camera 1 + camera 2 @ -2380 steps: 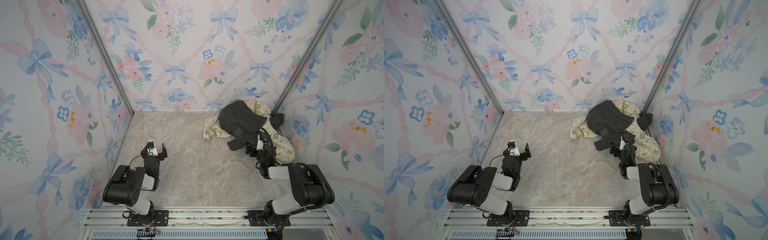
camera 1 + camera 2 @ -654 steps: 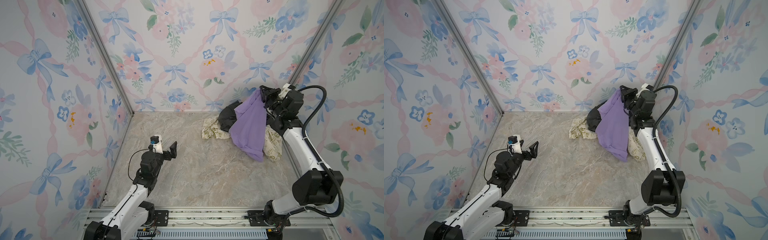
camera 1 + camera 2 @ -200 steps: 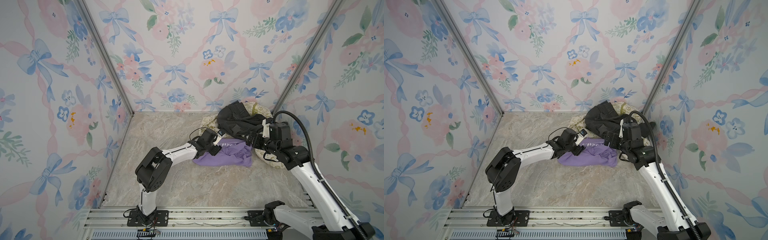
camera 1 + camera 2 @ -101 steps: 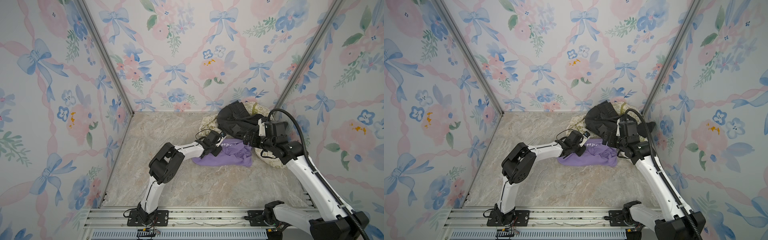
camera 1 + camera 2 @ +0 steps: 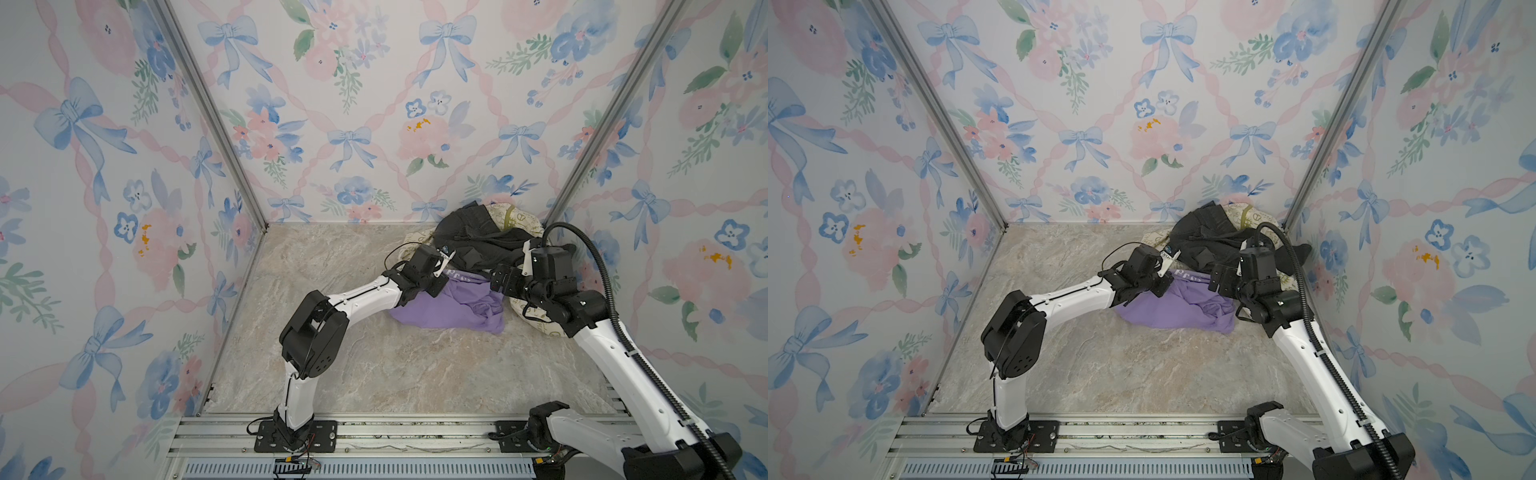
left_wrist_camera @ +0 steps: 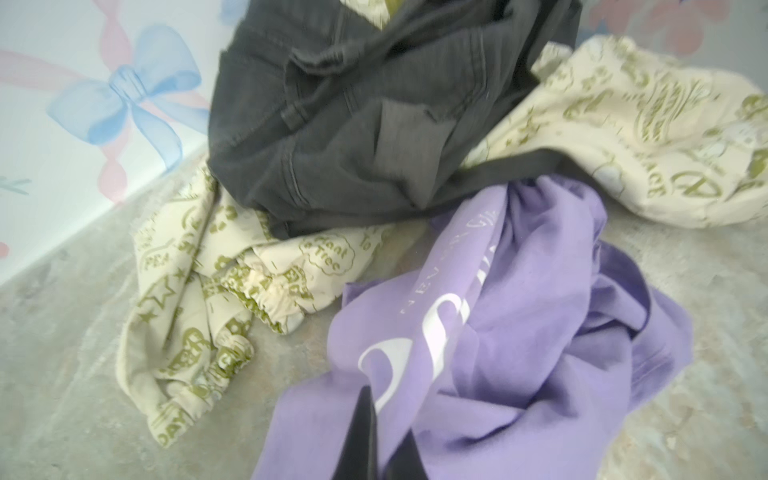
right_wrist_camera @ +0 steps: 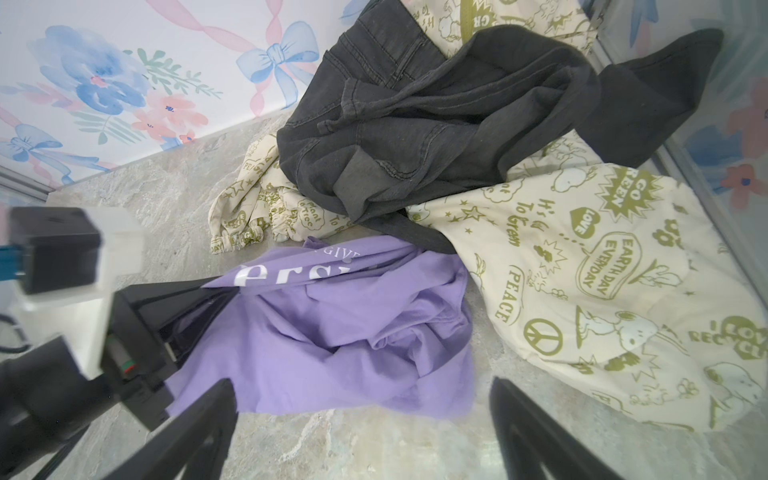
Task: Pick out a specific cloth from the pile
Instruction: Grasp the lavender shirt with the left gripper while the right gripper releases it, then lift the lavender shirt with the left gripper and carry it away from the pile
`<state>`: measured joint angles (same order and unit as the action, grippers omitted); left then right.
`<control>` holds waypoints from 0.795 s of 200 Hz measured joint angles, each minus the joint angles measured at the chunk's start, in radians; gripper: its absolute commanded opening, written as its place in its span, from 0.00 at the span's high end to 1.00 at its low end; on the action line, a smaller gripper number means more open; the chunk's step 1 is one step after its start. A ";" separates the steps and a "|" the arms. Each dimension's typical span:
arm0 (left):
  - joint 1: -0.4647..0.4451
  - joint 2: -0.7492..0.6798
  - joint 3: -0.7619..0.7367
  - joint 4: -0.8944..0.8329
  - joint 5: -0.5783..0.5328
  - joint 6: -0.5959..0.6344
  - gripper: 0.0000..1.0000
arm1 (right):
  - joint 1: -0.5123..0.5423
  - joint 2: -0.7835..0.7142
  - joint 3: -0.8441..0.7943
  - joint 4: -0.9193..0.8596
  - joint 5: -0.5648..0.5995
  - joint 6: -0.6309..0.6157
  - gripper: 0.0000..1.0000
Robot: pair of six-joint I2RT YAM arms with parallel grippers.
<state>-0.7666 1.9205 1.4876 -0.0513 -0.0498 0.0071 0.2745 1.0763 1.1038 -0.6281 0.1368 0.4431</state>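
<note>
Although the pile of clothes (image 5: 478, 245) in the upper right of the marbled grey-beige bench (image 5: 374, 374) has been left where it was, with the charcoal-black denim-like garment (image 5: 1208, 237) draped over the cream cloth with olive-green printed emblems (image 7: 602, 270), the plain lavender-purple soft garment with white lettering (image 5: 440, 309) is no longer held aloft. It has been laid crumpled on the bench just below the pile, right of centre in both top views, with its upper edge touching the dark garment.

Within the last second the left gripper (image 7: 216, 293) has been shut on the upper-left fold of the purple fabric, by the white print, where its fingers had been apart. The right gripper (image 7: 361, 432) has been kept wide open, with nothing between its fingers (image 7: 199, 424), close by the cloth's right side.

The left gripper's grasp is judged complete, so the cloth can probably now be drawn leftward, clear of the pile. No container is seen in any frame.
</note>
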 measured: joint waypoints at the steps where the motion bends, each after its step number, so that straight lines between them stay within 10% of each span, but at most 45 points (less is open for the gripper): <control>1: 0.000 -0.002 0.000 0.000 0.000 0.000 1.00 | 0.000 0.000 0.000 0.000 0.000 0.000 0.03; 159: 0.199 -0.456 -0.066 0.309 0.095 -0.092 1.00 | 0.000 -0.029 -0.059 0.100 0.051 0.052 0.03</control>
<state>-0.5678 1.4643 1.4212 0.2573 0.0456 -0.0853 0.2749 1.0477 1.0447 -0.5282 0.1883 0.4953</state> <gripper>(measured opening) 0.048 0.970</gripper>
